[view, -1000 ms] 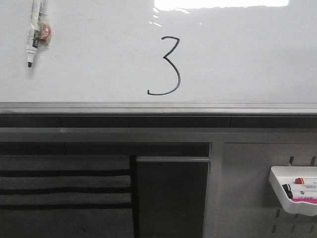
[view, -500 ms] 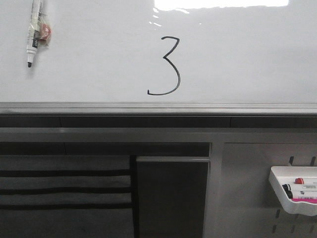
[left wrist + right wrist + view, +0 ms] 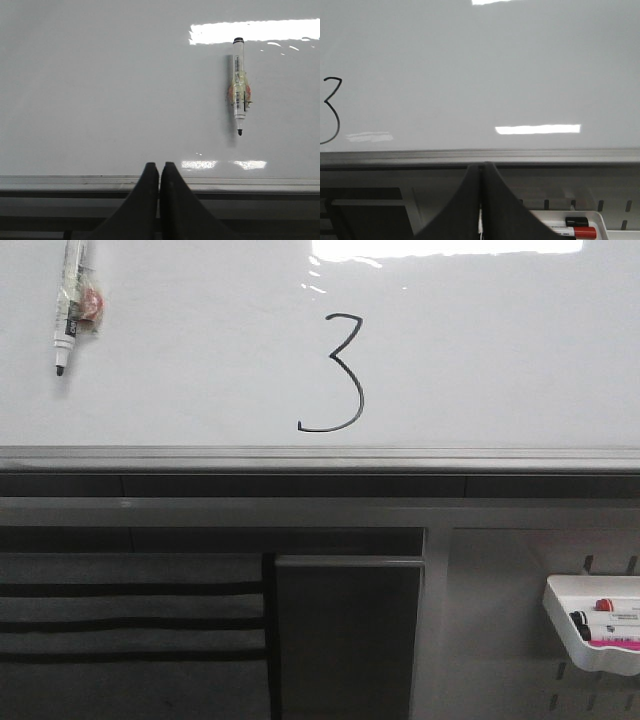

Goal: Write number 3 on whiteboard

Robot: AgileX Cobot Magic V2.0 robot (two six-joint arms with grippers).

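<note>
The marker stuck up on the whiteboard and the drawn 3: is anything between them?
Nothing. In the front view, only bare whiteboard lies between the marker and the number 3.

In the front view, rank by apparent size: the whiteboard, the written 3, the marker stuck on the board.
1. whiteboard, by far the largest.
2. number 3.
3. marker, about as tall but cut off by the frame edge, so unsure.
</note>
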